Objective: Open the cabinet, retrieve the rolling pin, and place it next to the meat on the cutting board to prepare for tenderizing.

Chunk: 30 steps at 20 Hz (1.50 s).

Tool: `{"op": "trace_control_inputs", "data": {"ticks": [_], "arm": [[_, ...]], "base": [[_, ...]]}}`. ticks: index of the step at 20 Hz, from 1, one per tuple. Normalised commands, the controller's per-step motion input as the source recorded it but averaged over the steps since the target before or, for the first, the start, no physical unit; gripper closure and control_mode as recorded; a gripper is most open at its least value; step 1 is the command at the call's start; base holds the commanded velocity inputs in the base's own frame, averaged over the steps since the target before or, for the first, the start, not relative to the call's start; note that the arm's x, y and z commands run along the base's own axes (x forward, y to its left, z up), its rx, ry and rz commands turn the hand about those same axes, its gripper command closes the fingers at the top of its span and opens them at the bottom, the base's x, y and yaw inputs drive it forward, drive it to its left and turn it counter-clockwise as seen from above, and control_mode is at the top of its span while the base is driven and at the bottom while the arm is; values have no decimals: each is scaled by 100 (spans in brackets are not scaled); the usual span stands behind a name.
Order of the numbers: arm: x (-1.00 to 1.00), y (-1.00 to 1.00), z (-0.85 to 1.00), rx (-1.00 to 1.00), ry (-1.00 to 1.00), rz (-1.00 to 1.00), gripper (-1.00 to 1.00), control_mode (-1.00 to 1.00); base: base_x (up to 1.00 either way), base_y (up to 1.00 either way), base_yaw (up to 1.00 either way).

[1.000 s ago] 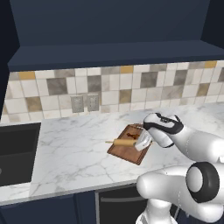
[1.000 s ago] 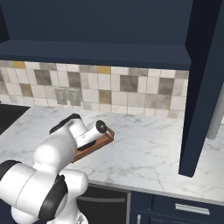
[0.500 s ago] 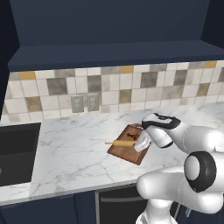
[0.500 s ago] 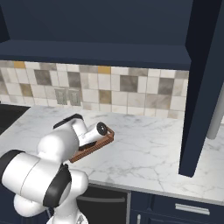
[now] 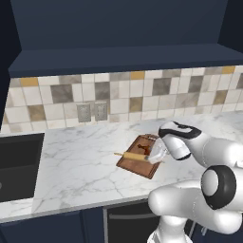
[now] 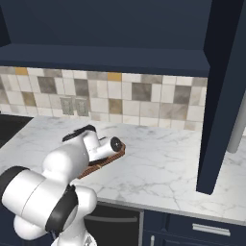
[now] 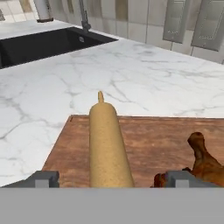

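Observation:
The tan rolling pin [image 7: 107, 140] lies on the reddish-brown cutting board [image 7: 153, 140], one thin handle pointing toward the sink. The meat [image 7: 203, 159] rests on the board just right of the pin. My gripper [image 7: 113, 179] stands open low over the pin's near end, its fingertips [image 7: 43, 179] clear of the pin on either side. In the left base view the gripper [image 5: 156, 153] hovers at the right end of the rolling pin [image 5: 135, 156] over the cutting board [image 5: 137, 167]. The cabinet [image 6: 223, 96] hangs above with its right door swung open.
A black sink [image 5: 16, 166] is set in the marble counter at the left, with a faucet [image 7: 83, 17] behind it. Two wall outlets [image 5: 92, 112] sit in the tiled backsplash. The open cabinet door with its silver handle [image 6: 238, 129] juts out over the counter's right part.
The fingers have spread apart and let go of the rolling pin, which now rests on the board. The arm has barely shifted.

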Motion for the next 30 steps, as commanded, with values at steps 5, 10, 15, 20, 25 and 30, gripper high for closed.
{"op": "trace_control_inputs", "data": {"ticks": [5,10,15,20,25,30], "arm": [[-7,0,45,0,-10,0,-100,-100],[0,4,53,0,-7,0,-100,-100],[0,0,53,-2,-5,0,-100,-100],[-6,1,49,-4,0,-2,-100,-100],[-37,1,40,-4,-1,-3,-100,-100],[-88,0,25,-1,-7,-4,-100,-100]], "base": [[0,0,0],[0,0,0],[0,0,0],[0,0,0],[0,0,0],[0,0,0]]}}
